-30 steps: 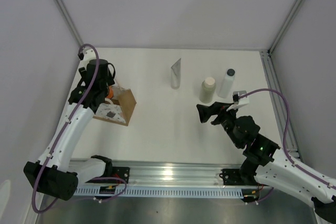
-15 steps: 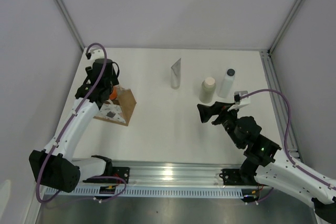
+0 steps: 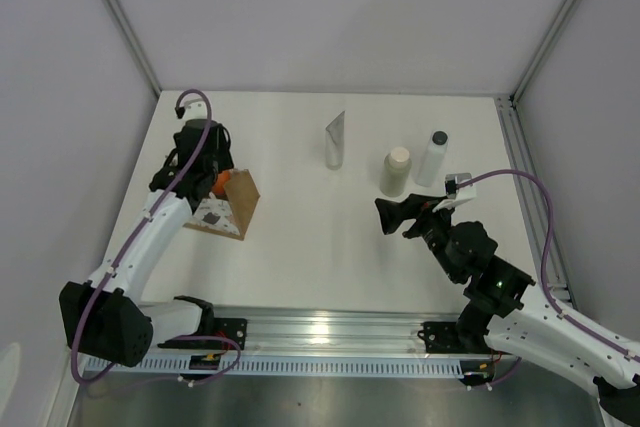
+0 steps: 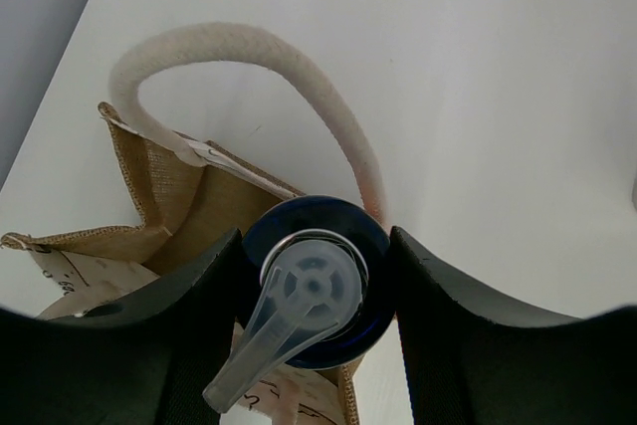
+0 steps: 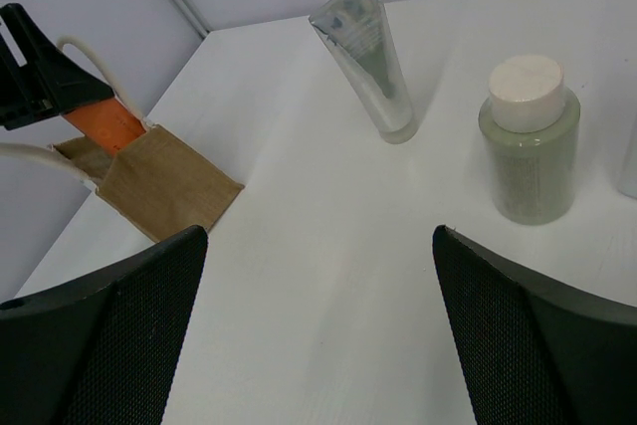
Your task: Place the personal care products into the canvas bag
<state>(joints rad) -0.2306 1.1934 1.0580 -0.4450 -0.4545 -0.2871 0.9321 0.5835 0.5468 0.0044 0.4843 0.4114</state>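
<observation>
My left gripper (image 3: 212, 175) is shut on the blue cap (image 4: 317, 296) of the short orange bottle (image 3: 221, 179), held at the mouth of the canvas bag (image 3: 222, 205); the orange body also shows in the right wrist view (image 5: 105, 123) above the bag (image 5: 164, 189). A cream rope handle (image 4: 239, 57) loops behind the cap. The grey-white squeeze tube (image 3: 335, 141), the cream bottle with cream cap (image 3: 396, 171) and the translucent bottle with dark cap (image 3: 432, 158) stand on the table. My right gripper (image 3: 395, 215) is open and empty, near the cream bottle (image 5: 526, 140) and the tube (image 5: 370, 59).
A metal rail (image 3: 330, 332) runs along the table's near edge. Frame posts stand at the back corners, one by the right edge (image 3: 512, 107). White walls close in on the left and back.
My left gripper has moved down and slightly right with the orange bottle, which now shows at the bag's mouth. The right arm has not moved.
</observation>
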